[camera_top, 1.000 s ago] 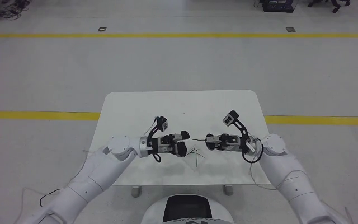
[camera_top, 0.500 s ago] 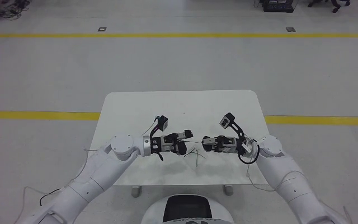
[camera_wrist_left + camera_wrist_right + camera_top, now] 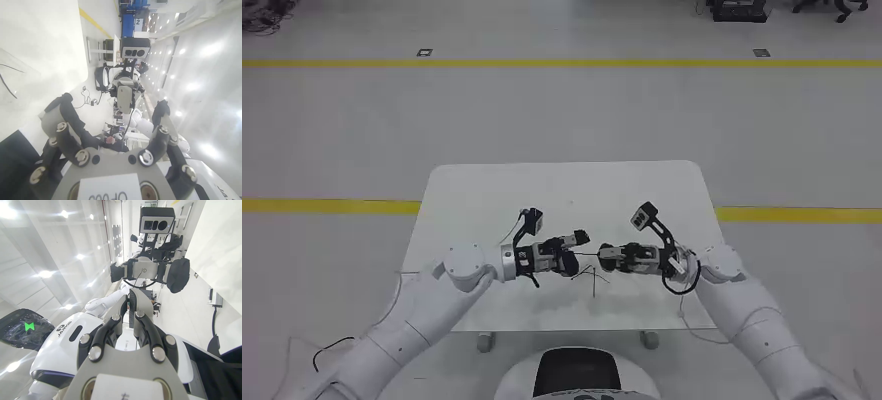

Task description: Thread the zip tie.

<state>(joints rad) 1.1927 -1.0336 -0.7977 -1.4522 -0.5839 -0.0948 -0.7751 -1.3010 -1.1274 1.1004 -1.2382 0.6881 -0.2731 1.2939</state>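
**Zip tie pinched in right pincer, free end at the left pincer's mouth**

Labels: you have a white sticker [image 3: 110,186] on the left pincer's base and a second sticker [image 3: 128,386] on the right pincer's base. The print on both is cut by the frame edge, so it isn't readable in full.

Room: both pincers hover over the near-middle of the table [image 3: 542,190], facing each other, tips near but apart. They sit well apart from the table's left and right edges. The front edge is near.

Right pincer [image 3: 131,295]: fingers pressed together, pinching the zip tie [image 3: 138,278]. The tie runs as a thin black strand from those fingers across the gap toward the other arm.

Left pincer [image 3: 575,251]: fingers spread wide, nothing between the pads.

In the right wrist view the tie's free end lies in front of the left pincer's palm, between its two spread fingers. You can't tell whether it touches the palm.

Thin dark lines [image 3: 594,277] lie on the table under the gap. Whether they are ties or shadow, can't tell.
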